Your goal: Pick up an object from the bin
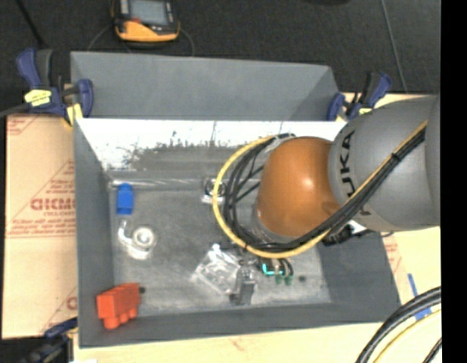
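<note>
- Clear crumpled plastic piece [216,268]: lies on the floor of the grey bin [203,89], near side, around the middle.
- Arm [385,172]: reaches in from the right, its orange cover [294,187] hanging over the bin's right half.
- Gripper [246,280]: down just right of the plastic piece, touching or nearly so; whether it is apart or together, I cannot tell.
- Orange-red block [118,305]: near left corner.
- Pale round thing [140,240]: left side, well apart from the gripper.
- Blue block [125,199]: just beyond it.

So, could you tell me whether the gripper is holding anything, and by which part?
It cannot be told. The gripper is down beside the clear crumpled plastic piece, but whether it has hold of that piece is hidden.
</note>
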`<state>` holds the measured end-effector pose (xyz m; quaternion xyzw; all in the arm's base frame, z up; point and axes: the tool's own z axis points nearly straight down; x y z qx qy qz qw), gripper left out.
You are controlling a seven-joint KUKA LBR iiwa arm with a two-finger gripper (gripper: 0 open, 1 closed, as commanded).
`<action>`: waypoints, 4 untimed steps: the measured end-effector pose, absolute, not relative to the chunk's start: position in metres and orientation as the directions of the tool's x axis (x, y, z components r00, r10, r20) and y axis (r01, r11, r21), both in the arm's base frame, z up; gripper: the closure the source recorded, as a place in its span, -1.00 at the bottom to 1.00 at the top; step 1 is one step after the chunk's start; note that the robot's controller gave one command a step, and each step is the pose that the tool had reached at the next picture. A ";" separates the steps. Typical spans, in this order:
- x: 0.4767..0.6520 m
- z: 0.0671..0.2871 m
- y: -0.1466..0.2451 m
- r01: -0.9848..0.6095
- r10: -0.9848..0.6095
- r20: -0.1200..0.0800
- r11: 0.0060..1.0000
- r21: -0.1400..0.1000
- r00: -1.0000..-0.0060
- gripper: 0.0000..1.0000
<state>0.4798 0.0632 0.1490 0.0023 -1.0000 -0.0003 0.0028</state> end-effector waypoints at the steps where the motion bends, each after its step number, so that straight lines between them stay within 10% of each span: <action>1: 0.527 0.067 0.041 -0.121 -0.121 0.000 0.993 -0.001 -0.993 -1.00; 2: 0.529 0.073 0.041 -0.117 -0.117 -0.008 0.993 -0.002 -0.993 1.00; 3: 0.550 0.179 0.051 -0.118 -0.118 -0.010 0.993 -0.002 -0.993 1.00; 4: 0.580 0.340 0.055 -0.105 -0.105 -0.011 0.995 -0.002 -0.994 1.00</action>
